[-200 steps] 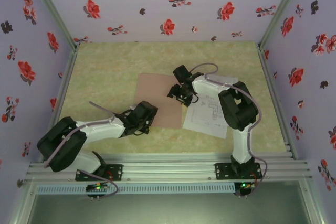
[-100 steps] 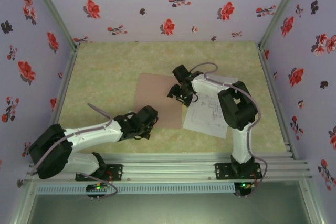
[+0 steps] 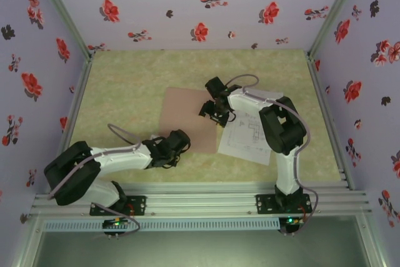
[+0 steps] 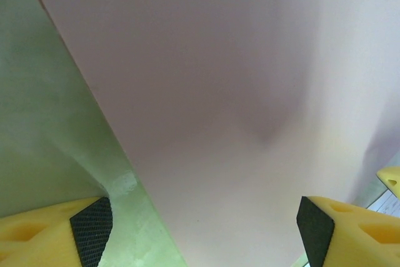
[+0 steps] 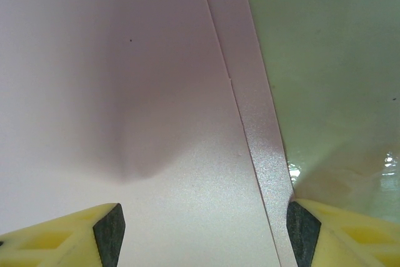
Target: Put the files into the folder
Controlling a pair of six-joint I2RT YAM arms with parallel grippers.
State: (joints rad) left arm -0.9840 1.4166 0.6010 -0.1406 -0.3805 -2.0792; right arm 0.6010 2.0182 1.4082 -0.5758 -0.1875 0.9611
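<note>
Folder, flat and closed, lies near the middle of the green table. At its 3 o'clock side lie the files, white printed sheets which touch or slightly overlap the folder's edge; the right arm hides part of them. The left gripper is at the folder's 6 o'clock edge, with its fingers spread wide and nothing between them. The right gripper hangs over the folder's 3 o'clock edge. Its jaws are also spread and pinch nothing. In the right wrist view this edge shows two card layers, one a little beyond the other.
</note>
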